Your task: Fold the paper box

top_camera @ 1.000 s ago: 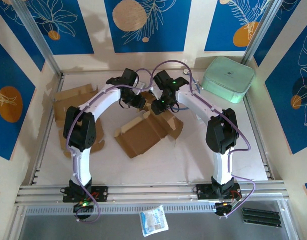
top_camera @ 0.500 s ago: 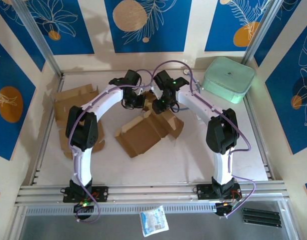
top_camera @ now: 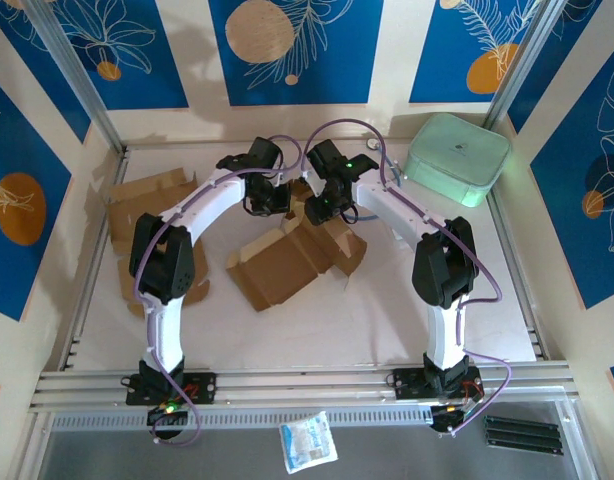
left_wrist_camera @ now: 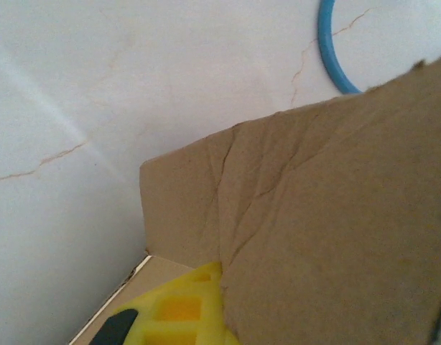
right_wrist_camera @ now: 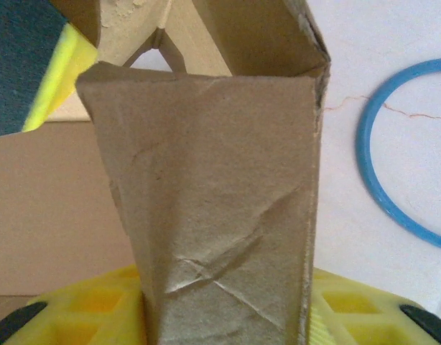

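At the far edge of one cardboard box (top_camera: pixel 287 265), left gripper (top_camera: pixel 275 203) and right gripper (top_camera: pixel 315 212) are each clamped onto it.

Field notes for you: white table (top_camera: pixel 317 330), with thin cracks (left_wrist_camera: pixel 41 164) running across its top in the wrist views. Cream walls (top_camera: pixel 192 50) close it in at the back and on both sides. They carry blue panels (top_camera: pixel 327 60) printed with pale leaf outlines and orange discs. Slanted metal posts (top_camera: pixel 72 75) stand at the two back corners. Metal rails (top_camera: pixel 307 385) run across the near edge, with a grey ledge (top_camera: pixel 407 445) just below them. You've got bright, even light, with soft shadows on the back wall
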You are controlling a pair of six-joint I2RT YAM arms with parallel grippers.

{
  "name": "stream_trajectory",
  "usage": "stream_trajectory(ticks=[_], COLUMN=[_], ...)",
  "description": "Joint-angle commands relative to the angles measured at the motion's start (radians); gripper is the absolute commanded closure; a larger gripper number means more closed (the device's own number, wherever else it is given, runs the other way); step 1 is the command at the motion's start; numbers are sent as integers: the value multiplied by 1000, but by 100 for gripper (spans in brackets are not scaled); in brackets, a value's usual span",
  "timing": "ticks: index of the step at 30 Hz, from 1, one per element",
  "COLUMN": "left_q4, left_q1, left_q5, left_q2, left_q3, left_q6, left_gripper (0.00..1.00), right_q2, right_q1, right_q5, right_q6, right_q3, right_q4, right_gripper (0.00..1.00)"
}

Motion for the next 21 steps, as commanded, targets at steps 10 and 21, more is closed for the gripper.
stream_trajectory(ticks=[10, 21], left_q4=[116, 265], left_q1=[-19, -31], left_q5=[125, 106], left_q2=[-62, -183], left_q3=[-15, -306], left_q6=[-130, -215], left_gripper=[100, 100], right_q2=[-11, 0], right_q1=[0, -1], right_q5=[2, 29], right_q6=[15, 35], right_q3=[-21, -33], right_q4=[-23, -8], right_gripper=[56, 56])
